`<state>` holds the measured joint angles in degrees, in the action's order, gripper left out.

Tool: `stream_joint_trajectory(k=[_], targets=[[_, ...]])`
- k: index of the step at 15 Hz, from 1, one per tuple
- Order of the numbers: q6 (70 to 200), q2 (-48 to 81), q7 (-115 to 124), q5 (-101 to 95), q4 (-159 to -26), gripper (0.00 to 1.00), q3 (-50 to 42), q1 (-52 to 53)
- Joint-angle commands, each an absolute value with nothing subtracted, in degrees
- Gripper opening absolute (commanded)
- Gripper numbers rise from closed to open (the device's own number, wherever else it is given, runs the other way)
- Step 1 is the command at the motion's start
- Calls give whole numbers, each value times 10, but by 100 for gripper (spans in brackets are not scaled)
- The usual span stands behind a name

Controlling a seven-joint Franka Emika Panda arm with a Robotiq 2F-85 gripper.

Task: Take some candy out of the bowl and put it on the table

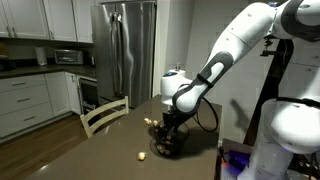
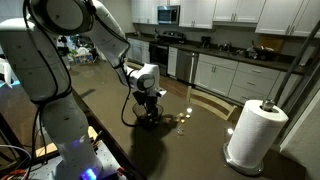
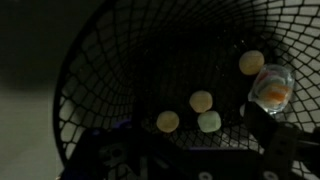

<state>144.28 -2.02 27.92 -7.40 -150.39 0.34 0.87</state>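
Exterior views both showed the desk (image 1: 110,150) bearing the bowl (image 1: 166,150), the pincer (image 1: 170,138) low inside it, its spread impossible to tell, above loose candy (image 3: 201,101) on the bowl's floor; closing blind might snag the bowl's wall and tip it.

A home kitchen: steel fridge (image 1: 128,45), white cabinets (image 1: 25,100), microwave (image 2: 168,14).

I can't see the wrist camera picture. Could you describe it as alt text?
Looking down into a black wire-mesh bowl holding a few pale yellow candies, one at the right seemingly in clear wrap. Dark blurred robot parts cross the bottom edge.
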Motion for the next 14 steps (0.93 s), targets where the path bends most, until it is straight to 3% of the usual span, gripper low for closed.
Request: stream_joint_trajectory(k=[1, 11, 12, 14], targets=[[1467, -20, 259, -72, -1506, 100, 3, 2], [1456, 17, 196, -27, -1465, 100, -4, 2], [1456, 20, 195, -27, -1461, 75, -5, 3], [1452, 24, 193, -25, -1454, 67, -6, 2]])
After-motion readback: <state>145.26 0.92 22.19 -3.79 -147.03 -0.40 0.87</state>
